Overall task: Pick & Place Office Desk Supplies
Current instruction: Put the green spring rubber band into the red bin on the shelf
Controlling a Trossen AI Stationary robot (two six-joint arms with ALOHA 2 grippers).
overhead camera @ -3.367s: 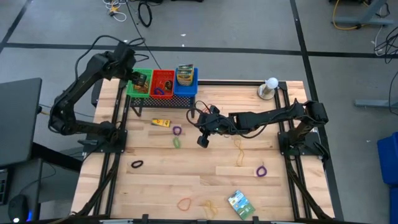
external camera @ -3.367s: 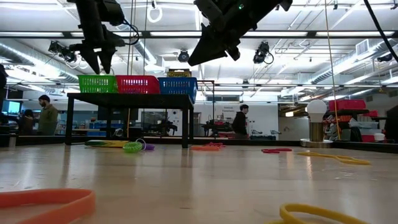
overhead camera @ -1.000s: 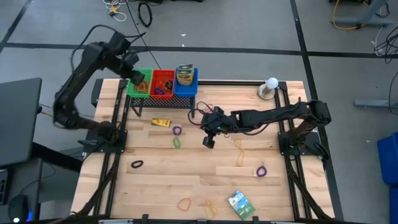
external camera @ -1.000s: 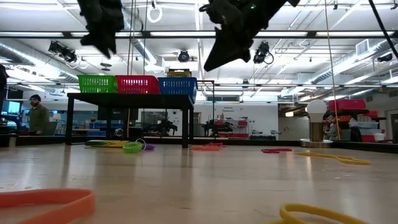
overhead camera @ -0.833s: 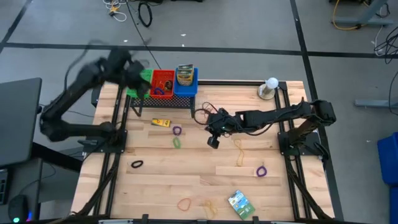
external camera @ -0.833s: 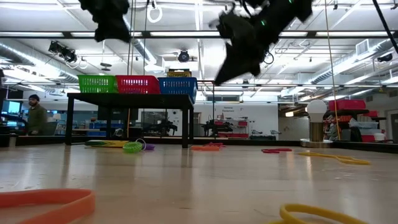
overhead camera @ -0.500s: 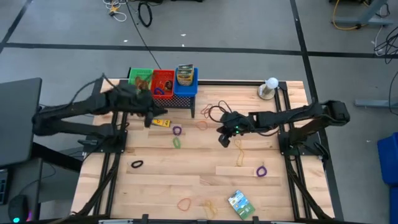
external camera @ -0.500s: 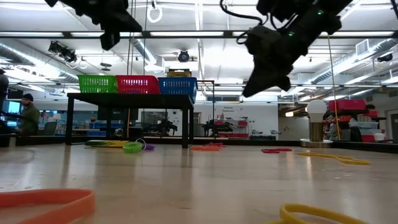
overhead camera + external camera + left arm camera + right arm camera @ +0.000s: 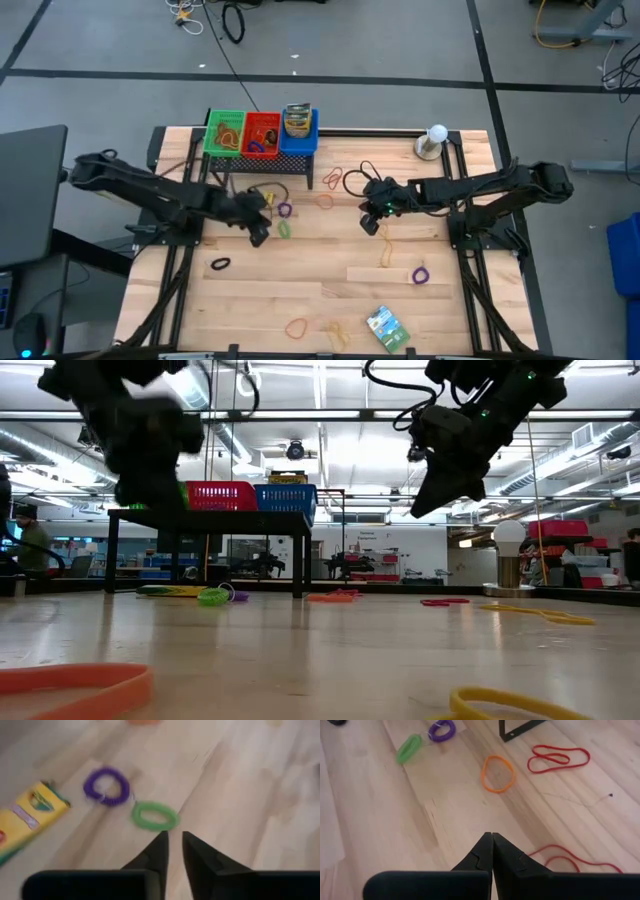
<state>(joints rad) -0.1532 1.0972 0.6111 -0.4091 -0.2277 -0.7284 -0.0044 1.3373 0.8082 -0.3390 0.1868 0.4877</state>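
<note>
Crayon box (image 9: 30, 817), label unreadable, left claw (image 9: 172, 842) near green loop (image 9: 155, 816)

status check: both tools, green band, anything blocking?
Left tool slightly parted, empty, above the green band. Right tool shut, empty, mid-table. Purple coil touching the band; crayon box nearby.

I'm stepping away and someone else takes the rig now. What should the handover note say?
Left gripper: empty, slightly open above the green loop, which lies beside the purple loop and crayon box.
Right gripper: shut, empty, over mid-table near the orange loop.
Done: some items already sit in the green, red and blue baskets.
Left: loops scattered over the table, plus the green packet at the near edge.
</note>
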